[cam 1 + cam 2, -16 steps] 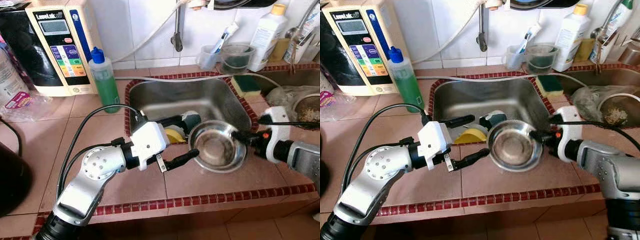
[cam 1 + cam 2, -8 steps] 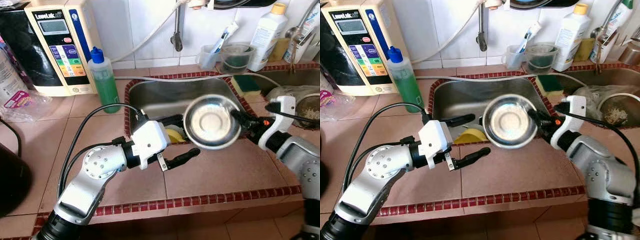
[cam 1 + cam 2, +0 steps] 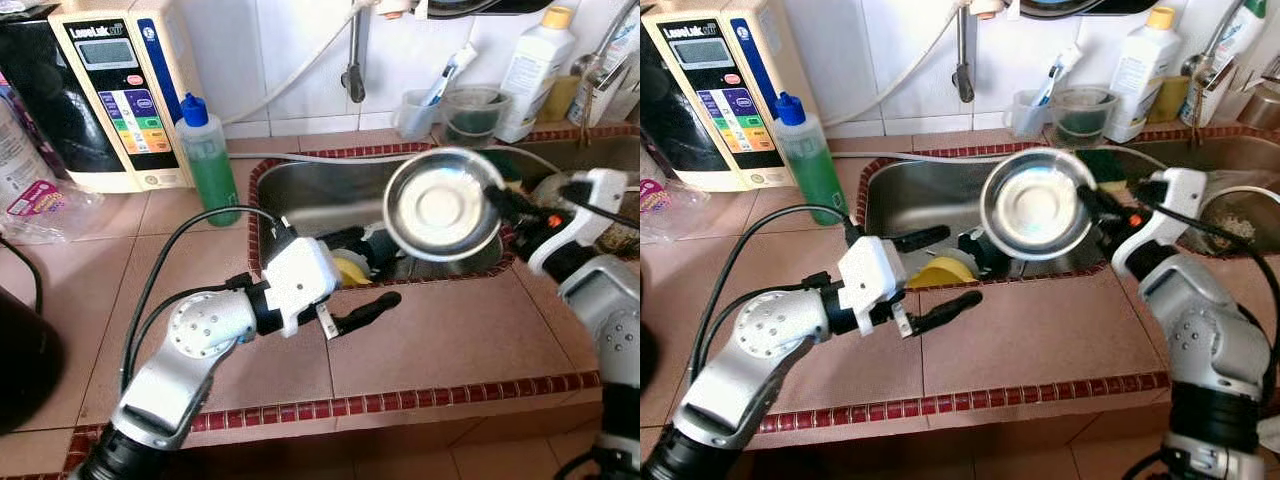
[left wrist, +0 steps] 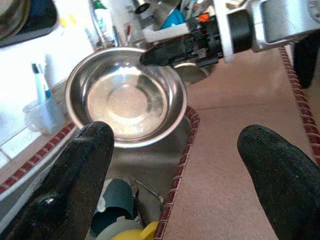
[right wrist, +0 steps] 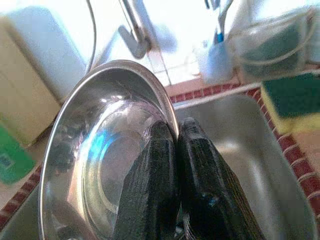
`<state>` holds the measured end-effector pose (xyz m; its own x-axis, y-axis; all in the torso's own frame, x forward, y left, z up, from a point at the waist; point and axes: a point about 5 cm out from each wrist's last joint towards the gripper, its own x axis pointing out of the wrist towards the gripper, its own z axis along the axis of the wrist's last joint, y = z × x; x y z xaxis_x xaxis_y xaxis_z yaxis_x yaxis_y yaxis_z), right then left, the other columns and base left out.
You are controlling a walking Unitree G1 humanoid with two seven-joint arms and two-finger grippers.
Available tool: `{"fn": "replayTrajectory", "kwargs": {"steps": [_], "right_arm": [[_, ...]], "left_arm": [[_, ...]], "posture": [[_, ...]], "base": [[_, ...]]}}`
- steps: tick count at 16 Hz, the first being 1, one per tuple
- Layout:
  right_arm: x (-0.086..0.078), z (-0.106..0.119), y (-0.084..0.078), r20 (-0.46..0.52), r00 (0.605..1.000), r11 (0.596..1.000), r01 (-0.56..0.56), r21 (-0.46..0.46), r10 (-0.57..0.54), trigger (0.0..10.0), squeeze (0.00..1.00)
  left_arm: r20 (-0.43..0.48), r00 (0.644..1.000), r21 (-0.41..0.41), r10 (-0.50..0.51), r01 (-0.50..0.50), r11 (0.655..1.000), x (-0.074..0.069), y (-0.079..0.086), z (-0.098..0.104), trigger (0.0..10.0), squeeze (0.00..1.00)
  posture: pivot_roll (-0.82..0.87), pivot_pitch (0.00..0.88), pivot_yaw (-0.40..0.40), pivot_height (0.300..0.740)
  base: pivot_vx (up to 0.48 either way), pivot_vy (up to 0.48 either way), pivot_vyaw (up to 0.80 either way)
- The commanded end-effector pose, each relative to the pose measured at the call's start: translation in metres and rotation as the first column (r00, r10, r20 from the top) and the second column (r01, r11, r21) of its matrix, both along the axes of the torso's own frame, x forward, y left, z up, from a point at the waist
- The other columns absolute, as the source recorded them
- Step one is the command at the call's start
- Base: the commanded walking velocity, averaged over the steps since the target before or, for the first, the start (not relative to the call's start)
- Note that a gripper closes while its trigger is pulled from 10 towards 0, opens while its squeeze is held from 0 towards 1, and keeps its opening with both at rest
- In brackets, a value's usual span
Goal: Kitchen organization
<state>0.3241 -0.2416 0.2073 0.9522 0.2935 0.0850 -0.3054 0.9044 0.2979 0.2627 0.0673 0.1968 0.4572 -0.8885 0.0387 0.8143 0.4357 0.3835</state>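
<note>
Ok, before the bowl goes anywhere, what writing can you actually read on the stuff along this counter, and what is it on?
"LeveLuk": on the top of the cream water machine with the coloured button panel; the small characters after the word are too blurred to read.
Coloured button panel on that machine: labels too small.
Clear packet with a pink sticker: print unreadable.
White plastic bottle with a yellow cap: no legible text.
Green squeeze bottle with a blue cap: none.

Right hand raised, fingers pinched together, left hand extended level, fingers spread wide

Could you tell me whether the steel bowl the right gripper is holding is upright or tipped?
Tipped. The steel bowl is held on edge above the sink, its empty inside facing the camera, with the right gripper pinching its rim.
</note>
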Motion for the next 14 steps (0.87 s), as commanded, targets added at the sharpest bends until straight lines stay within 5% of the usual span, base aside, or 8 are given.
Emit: {"fn": "replayTrajectory", "kwargs": {"steps": [1,7,14], "right_arm": [[0.002,0.006,-0.005,0.03,0.999,1.0,0.022,-0.01,-0.022,10.0,0.0],[0.02,0.002,-0.015,0.051,0.994,0.995,0.1,-0.017,-0.099,10.0,0.0],[0.036,0.007,-0.005,0.084,0.99,0.993,0.114,-0.045,-0.109,10.0,0.0]], "left_arm": [[-0.005,0.999,0.001,0.053,-0.053,0.999,0.006,0.002,0.004,10.0,0.0],[-0.108,0.982,-0.063,0.153,-0.16,0.985,0.006,-0.017,0.007,10.0,0.0],[-0.173,0.96,-0.057,0.221,-0.233,0.971,-0.001,-0.026,0.001,10.0,0.0]], "posture": [[-0.22,0.084,0.033,0.74],[-0.2,0.115,0.041,0.74],[-0.16,0.221,0.066,0.74]], "base": [[0.0,0.0,0.0],[0.0,0.0,0.0],[0.0,0.0,0.0]]}}
